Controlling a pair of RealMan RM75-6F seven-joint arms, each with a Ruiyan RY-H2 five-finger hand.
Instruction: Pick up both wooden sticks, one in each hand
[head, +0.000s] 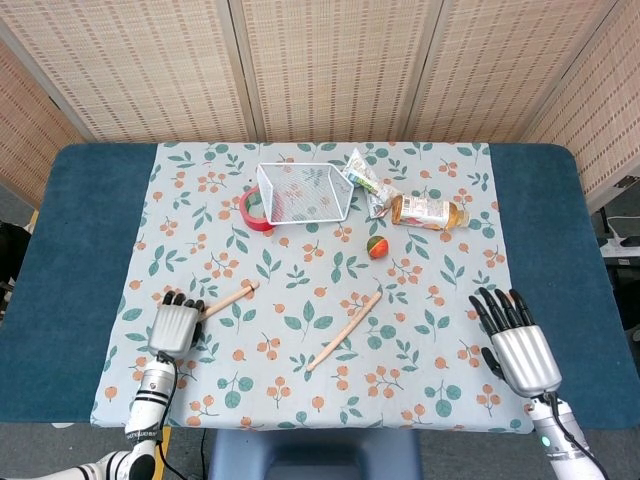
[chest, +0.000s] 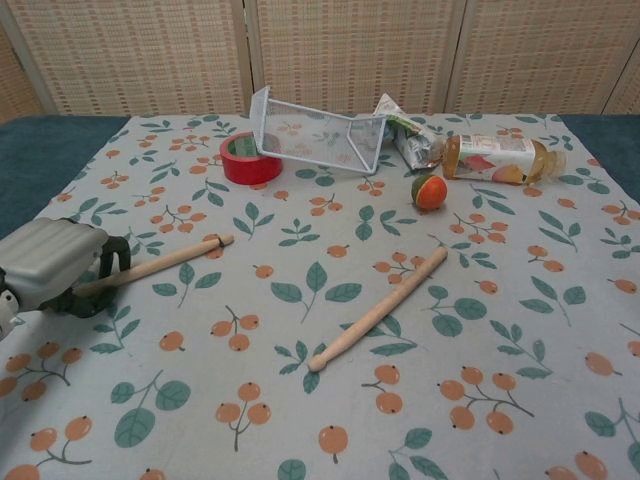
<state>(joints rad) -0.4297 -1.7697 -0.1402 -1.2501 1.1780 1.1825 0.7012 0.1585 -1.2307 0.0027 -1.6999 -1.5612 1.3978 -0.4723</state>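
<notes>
Two wooden sticks lie on the leaf-patterned cloth (head: 440, 300). The left stick (head: 232, 297) (chest: 165, 260) points from the cloth's middle toward its left edge. My left hand (head: 176, 325) (chest: 55, 265) covers that stick's near end, with its fingers (chest: 115, 256) curled over the wood and the thumb under it. This stick still rests on the cloth. The right stick (head: 345, 331) (chest: 380, 308) lies diagonally at the centre, untouched. My right hand (head: 512, 340) hovers at the cloth's right edge, well to the right of that stick, fingers spread and holding nothing. The chest view does not show it.
At the back stand a tipped white wire basket (head: 303, 192) (chest: 315, 130), a red tape roll (head: 250, 207) (chest: 250, 158), a snack packet (head: 362, 178), a drink bottle (head: 428, 211) (chest: 495, 158) and a small orange-green ball (head: 377, 246) (chest: 429, 191).
</notes>
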